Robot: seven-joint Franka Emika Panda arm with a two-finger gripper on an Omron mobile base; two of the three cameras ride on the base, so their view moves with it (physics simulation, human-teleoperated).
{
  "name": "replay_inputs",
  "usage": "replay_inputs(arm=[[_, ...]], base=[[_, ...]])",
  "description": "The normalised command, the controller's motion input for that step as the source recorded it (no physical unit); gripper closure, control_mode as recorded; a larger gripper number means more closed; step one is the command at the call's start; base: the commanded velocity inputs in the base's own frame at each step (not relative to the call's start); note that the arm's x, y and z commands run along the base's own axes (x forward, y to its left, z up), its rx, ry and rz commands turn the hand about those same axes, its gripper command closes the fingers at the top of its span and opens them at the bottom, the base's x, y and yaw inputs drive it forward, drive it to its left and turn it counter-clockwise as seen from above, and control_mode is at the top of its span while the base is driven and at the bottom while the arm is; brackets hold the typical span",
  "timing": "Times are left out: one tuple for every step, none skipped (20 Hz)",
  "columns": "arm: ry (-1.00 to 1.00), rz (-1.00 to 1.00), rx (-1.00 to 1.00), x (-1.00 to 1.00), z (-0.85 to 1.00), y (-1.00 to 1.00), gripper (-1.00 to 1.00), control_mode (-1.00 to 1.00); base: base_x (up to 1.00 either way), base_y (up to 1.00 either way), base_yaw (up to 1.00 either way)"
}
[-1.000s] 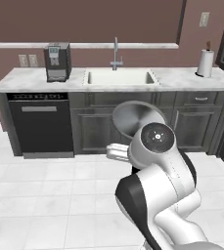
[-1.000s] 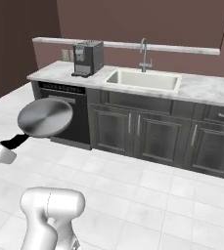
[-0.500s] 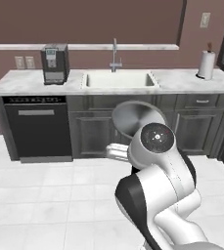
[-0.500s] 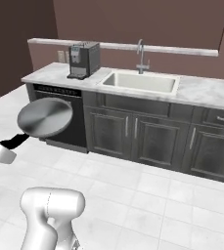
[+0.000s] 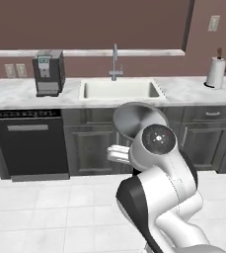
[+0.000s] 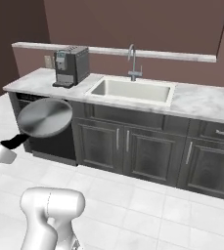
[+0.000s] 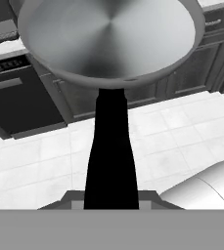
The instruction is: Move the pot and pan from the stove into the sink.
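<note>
While the gripper point(image 7: 111, 197) stays clamped on its black handle, one pan point(image 7: 111, 41) hangs before one sink point(image 5: 120, 89).

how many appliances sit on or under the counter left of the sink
2. A coffee machine stands on the counter left of the sink, and a dishwasher sits below it. The arm may hide others.

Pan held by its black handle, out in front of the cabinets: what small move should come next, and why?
Probably carry the pan forward and up toward the sink. The gripper is shut on its handle, and the pan hangs over the floor, below counter height, short of the basin.
</note>
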Motion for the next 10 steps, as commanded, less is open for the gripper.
replay_inputs(arm=[[0.00, 0.00, 0.00, 0.00, 0.00, 0.00, 1.00, 1.00], [0.00, 0.00, 0.00, 0.00, 0.00, 0.00, 1.00, 1.00], [0.00, 0.00, 0.00, 0.00, 0.00, 0.00, 1.00, 1.00], [0.00, 0.00, 0.00, 0.00, 0.00, 0.00, 1.00, 1.00], [0.00, 0.00, 0.00, 0.00, 0.00, 0.00, 1.00, 1.00], [0.00, 0.00, 0.00, 0.00, 0.00, 0.00, 1.00, 1.00], [0.00, 0.00, 0.00, 0.00, 0.00, 0.00, 1.00, 1.00], [0.00, 0.00, 0.00, 0.00, 0.00, 0.00, 1.00, 1.00], [0.00, 0.00, 0.00, 0.00, 0.00, 0.00, 1.00, 1.00], [0.00, 0.00, 0.00, 0.00, 0.00, 0.00, 1.00, 1.00]], base=[[0.75, 0.00, -0.05], [0.79, 0.00, -0.05], [0.81, 0.00, -0.06], [0.82, 0.02, -0.07], [0.83, 0.03, -0.07], [0.83, 0.00, -0.06], [0.82, 0.00, -0.06], [0.82, 0.00, -0.06], [0.82, 0.00, -0.06], [0.82, 0.00, -0.06]])
